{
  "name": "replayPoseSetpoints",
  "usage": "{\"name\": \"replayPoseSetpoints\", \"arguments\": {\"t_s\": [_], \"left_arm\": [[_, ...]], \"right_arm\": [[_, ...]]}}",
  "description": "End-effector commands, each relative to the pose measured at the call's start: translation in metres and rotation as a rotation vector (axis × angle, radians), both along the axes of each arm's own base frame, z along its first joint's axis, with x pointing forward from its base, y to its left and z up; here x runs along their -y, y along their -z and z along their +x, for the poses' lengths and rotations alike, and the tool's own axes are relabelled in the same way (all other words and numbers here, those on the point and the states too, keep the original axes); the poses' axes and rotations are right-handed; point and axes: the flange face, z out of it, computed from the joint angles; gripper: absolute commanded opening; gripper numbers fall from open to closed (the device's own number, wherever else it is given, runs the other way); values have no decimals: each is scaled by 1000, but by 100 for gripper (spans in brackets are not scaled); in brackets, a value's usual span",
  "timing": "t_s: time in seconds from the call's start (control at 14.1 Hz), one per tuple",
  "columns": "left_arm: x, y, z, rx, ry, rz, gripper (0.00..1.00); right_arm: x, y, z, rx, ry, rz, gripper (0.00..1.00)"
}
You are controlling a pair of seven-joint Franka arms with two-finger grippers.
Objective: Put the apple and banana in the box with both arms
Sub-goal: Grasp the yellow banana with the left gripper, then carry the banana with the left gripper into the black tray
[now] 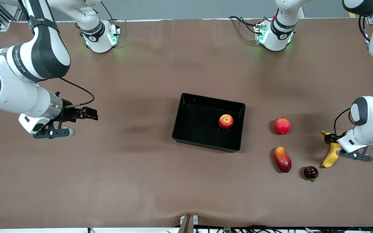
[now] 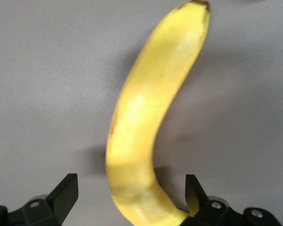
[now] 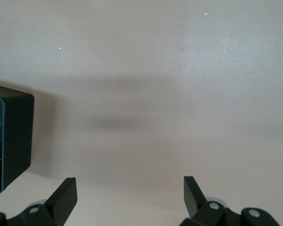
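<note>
Banana (image 2: 146, 117) on table near left arm's end, left gripper (image 2: 129, 197) spread astride it for pinch; apple (image 1: 226, 121) in box (image 1: 186, 136); right gripper (image 3: 127, 200) spread, waiting over bare table.

Glossy black plastic box (image 1: 186, 132) on matt, seemingly cloth table (image 1: 141, 181); smooth-skinned banana (image 2: 151, 117).

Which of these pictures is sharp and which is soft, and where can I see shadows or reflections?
Front view: sharp, evenly lit; soft arm shadows on the brown table, a faint sheen on the black box holding the apple. Left wrist view: soft focus; the banana looks blurred between the open left gripper fingers and casts a dim shadow. Right wrist view: fairly clear, broad shadow bands above the open right gripper.
</note>
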Motion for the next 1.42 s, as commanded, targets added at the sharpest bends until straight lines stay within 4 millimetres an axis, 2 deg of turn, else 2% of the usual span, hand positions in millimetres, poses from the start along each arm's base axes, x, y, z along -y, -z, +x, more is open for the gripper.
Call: {"name": "replayPoseSetpoints", "arguments": {"t_s": [0.0, 0.07, 0.14, 0.28, 0.36, 0.57, 0.71, 0.92, 1.0, 1.14, 1.28, 1.35], "left_arm": [[-10, 13, 2, 18, 34, 2, 71], [-10, 12, 2, 19, 35, 2, 31], [-10, 10, 2, 19, 41, 4, 0], [-6, -6, 1, 3, 56, 10, 0], [6, -22, 0, -34, 62, 0, 0], [81, -93, -1, -130, 35, -71, 0], [150, -133, -5, -156, -25, -92, 0], [268, -155, -16, -160, -203, -108, 0], [305, -152, -20, -161, -261, -113, 0], [395, -149, -36, -149, -332, -95, 0], [460, -137, -46, -152, -414, -105, 0], [484, -128, -53, -150, -452, -120, 0]], "right_arm": [[5, -12, -7, 13, -6, -8, 100], [11, -22, -6, 32, 2, -6, 100], [13, -31, -9, 34, 3, -6, 100], [18, -45, -14, 40, 8, -7, 100], [26, -52, -18, 34, 21, -9, 100], [36, -69, -24, 45, 19, -11, 100], [55, -76, -26, 37, 1, -24, 100], [92, -94, -36, 20, 37, -27, 100], [103, -102, -41, 22, 38, -31, 100], [121, -111, -52, -6, 55, -47, 100], [131, -122, -61, -24, 70, -60, 100], [140, -128, -65, -25, 87, -74, 100]]}}
